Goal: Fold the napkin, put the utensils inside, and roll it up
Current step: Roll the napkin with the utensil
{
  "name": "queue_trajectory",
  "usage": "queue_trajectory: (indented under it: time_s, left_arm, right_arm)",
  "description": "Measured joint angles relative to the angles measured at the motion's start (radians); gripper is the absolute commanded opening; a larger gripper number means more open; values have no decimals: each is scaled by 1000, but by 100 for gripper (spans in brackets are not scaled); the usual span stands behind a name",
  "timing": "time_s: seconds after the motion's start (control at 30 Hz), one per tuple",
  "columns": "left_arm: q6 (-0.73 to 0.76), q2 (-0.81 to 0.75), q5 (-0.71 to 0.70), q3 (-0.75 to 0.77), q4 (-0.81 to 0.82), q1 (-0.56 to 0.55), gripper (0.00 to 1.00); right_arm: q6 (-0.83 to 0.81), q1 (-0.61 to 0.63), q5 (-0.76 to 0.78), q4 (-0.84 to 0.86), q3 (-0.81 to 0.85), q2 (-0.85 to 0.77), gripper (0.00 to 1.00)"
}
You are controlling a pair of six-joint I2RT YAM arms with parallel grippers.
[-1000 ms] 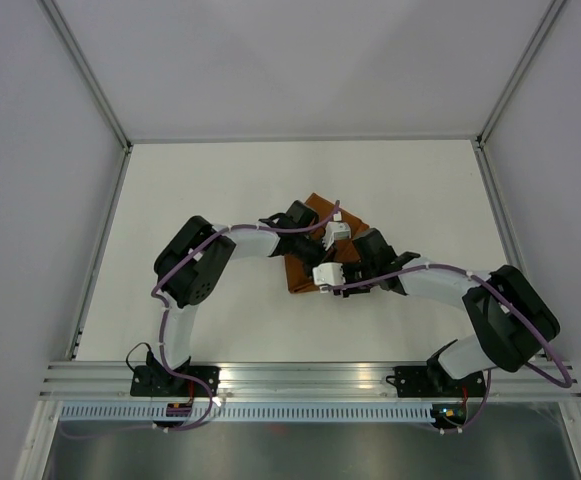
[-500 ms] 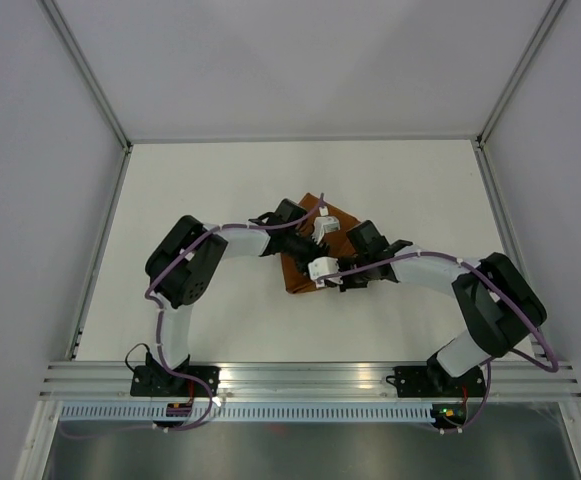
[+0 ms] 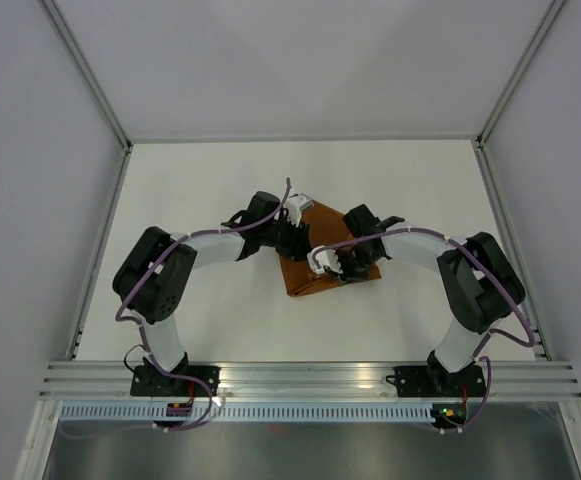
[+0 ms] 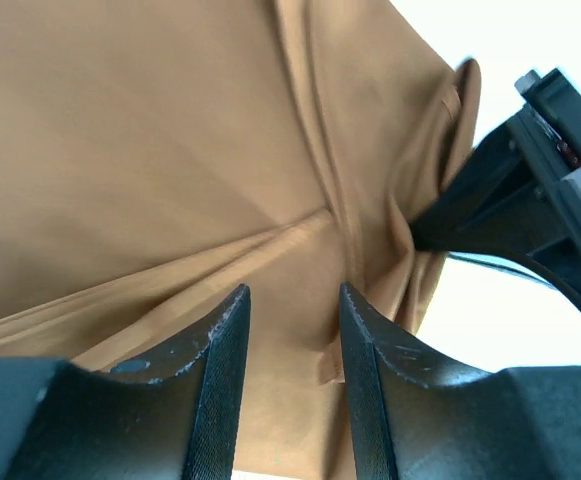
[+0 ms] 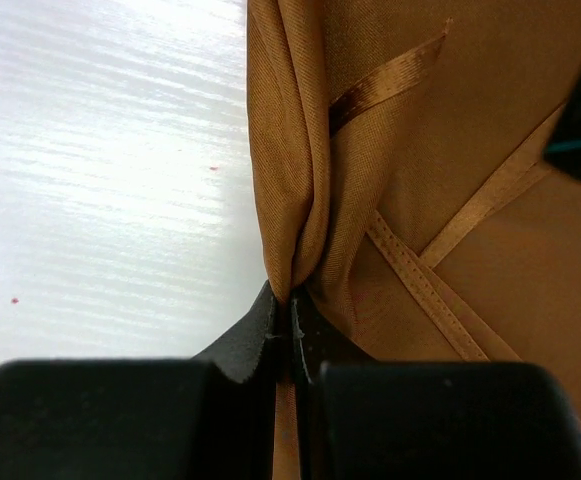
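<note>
Table point(image 3: 220, 200), white, carried the creased napkin point(image 3: 310, 280) near its centre, well away from every edge. Both arms reached in from the left and right and hid parts of the cloth from above. Left gripper point(image 4: 292, 300) hung over the cloth, jaws partly apart and empty. Right gripper point(image 5: 290, 305) pinched a bunched fold at the napkin's edge.

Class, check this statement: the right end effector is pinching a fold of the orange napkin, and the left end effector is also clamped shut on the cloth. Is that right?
Not quite. The right end effector does pinch a fold of the napkin, but the left end effector is not clamped shut. The left wrist view shows its fingers standing apart over the cloth, gripping nothing.
</note>
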Motion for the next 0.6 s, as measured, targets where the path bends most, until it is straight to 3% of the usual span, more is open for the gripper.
queue_trajectory:
  time_s: [0.37,0.6]
  left_arm:
    - [-54,-430,-418,-357,343,-18,50]
    - [129,-489,-671,-441,504,-250,55]
  right_arm:
    - [-83,-76,-135,-399,301,252,0]
    - [-92,-107,-181,-617,453,399,0]
